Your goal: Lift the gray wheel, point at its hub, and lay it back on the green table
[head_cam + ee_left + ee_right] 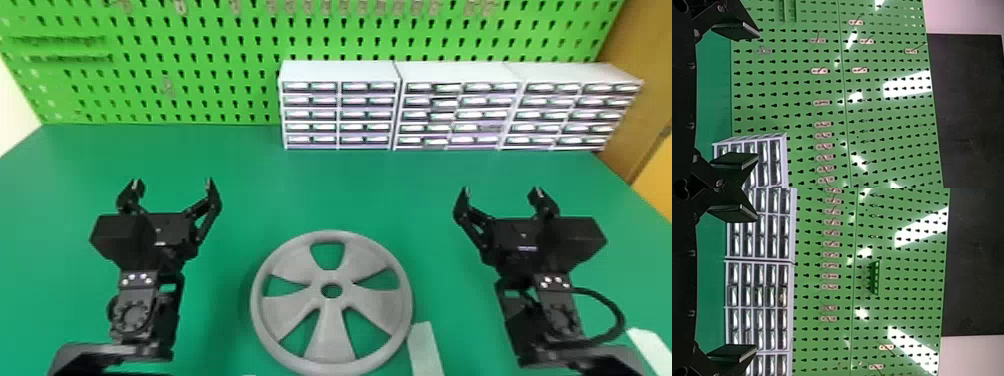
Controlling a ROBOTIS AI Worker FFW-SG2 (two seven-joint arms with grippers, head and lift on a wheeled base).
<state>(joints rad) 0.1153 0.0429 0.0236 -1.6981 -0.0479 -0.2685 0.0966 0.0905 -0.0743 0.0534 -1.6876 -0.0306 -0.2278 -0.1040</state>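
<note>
We see the gray wheel (334, 335) lying flat on the green surface (240, 175), low in the middle of the head view, with its open hub (331, 303) facing up. Our left claw (172, 184) is at the left of the frame, raised beyond the wheel's left side, its two black fingers spread wide. Our right claw (501, 191) is at the right of the frame, also open, its fingers well apart. Both are clear of the wheel, which sits between our two arms.

Just beside the wheel's lower right rim we see a pale strip (425, 350); a second pale strip (650, 345) lies in the lower right corner. At the upper right, white drawer cabinets (340, 70) stand in a row at the back of the surface, before the green pegboard (200, 30) that spans the top. In both wrist views we see metal hooks (822, 103) on the pegboard.
</note>
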